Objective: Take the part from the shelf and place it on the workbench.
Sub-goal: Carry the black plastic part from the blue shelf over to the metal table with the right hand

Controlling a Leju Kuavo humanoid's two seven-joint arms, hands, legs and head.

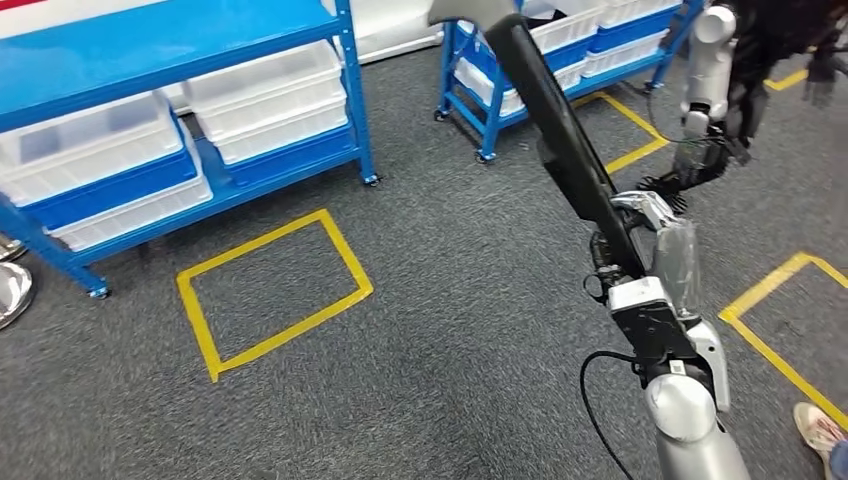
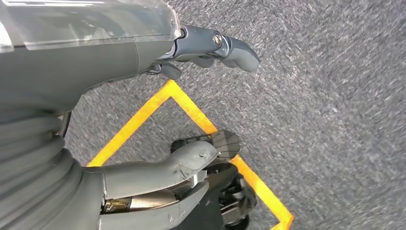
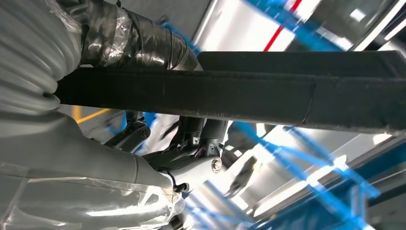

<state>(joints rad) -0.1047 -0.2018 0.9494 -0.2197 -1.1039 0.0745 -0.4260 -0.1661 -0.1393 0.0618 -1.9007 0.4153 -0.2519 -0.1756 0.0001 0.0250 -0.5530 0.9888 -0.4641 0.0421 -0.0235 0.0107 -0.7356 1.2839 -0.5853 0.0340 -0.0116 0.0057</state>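
Black and long, the part [image 1: 565,140] is gripped in my right hand [image 1: 655,225], slanting above the grey carpet [image 1: 450,330] well apart from the blue shelf [image 1: 180,110]. My left hand [image 2: 158,167] hangs over the carpet with fingers apart, holding nothing.

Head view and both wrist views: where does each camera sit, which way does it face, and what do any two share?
Head view: high on the body, facing forward and down at grey carpet, blue shelves and the right robot hand holding the long black part.
Left wrist view: behind the left robot hand, facing down at carpet and yellow tape.
Right wrist view: behind the right robot hand, facing blurred blue shelving across the part.
Shared: head and right wrist views both show the part.
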